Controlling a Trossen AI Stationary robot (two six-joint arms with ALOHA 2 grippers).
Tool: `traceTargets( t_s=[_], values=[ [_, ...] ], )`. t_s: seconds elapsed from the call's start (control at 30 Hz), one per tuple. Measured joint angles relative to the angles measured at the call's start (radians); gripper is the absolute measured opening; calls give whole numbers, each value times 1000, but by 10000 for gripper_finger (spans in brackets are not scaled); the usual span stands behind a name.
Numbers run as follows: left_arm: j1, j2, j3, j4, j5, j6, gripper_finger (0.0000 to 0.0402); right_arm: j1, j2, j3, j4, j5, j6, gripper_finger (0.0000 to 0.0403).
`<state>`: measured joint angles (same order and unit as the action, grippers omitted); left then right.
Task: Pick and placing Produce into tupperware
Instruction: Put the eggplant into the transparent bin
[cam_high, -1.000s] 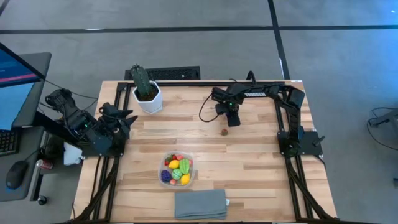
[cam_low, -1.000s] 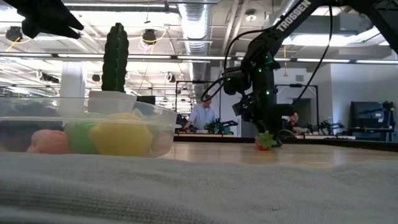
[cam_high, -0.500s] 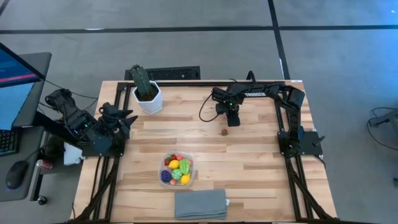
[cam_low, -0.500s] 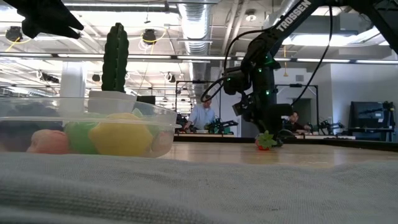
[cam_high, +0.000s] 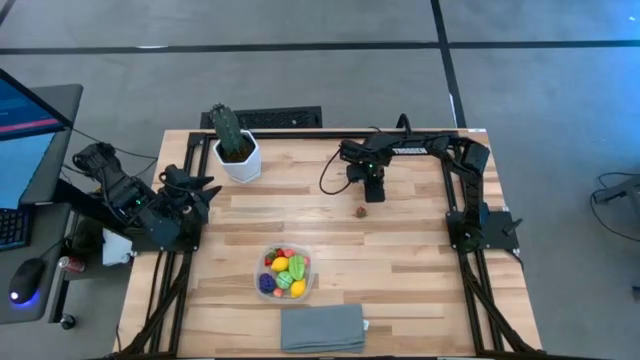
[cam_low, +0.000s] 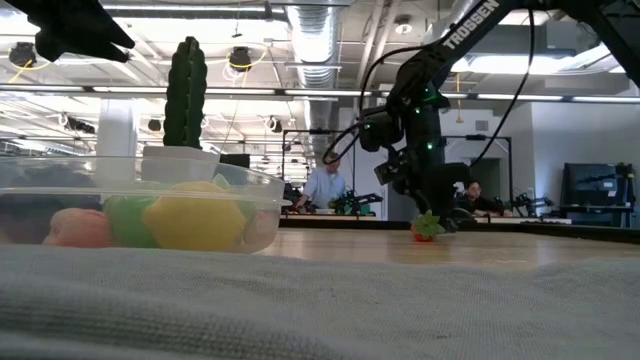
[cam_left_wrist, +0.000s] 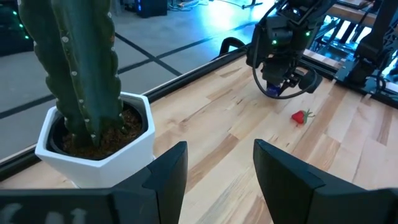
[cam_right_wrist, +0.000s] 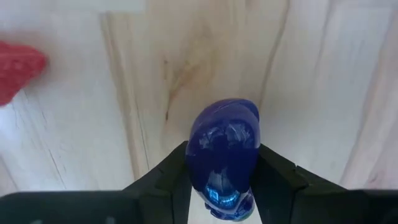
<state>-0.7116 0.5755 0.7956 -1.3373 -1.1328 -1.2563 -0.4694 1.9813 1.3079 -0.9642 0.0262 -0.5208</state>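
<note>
The desk (cam_high: 400, 260) is pale wooden planks with a visible grain, on a black frame. Near its front edge sits the tupperware (cam_high: 284, 273), clear soft-cornered plastic with low walls, holding a heap of smooth little toy produce (cam_low: 195, 215): yellow, green, red and purple pieces from above, and a pinkish one against the wall in the low view. Just in front of it lies a flat grey folded cloth (cam_high: 322, 327) with a coarse woven texture.

Toward the back, the right tool (cam_right_wrist: 222, 186) has its two dark fingers closed narrowly on a glossy blue-purple piece (cam_right_wrist: 225, 149), rounded and shiny like glazed plastic; it may be a small eggplant, though I can't tell for sure. It hangs just above the boards. Near it, a tiny red strawberry (cam_left_wrist: 300, 116) with a green leafy cap lies on the wood, apart from the tool.

The left tool (cam_left_wrist: 214, 171) waits at the desk's left edge, its fingers parted with nothing between them, facing a ribbed green cactus (cam_left_wrist: 81, 68) in a white hexagonal pot (cam_left_wrist: 118, 146) filled with dark soil.
</note>
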Motion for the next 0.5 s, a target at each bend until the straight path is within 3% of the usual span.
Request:
traceTargets(
  t_s=[0.5],
  values=[
    [0,0,0,-5,0,3,174,-5,0,95,-4,-54,72,162]
  ],
)
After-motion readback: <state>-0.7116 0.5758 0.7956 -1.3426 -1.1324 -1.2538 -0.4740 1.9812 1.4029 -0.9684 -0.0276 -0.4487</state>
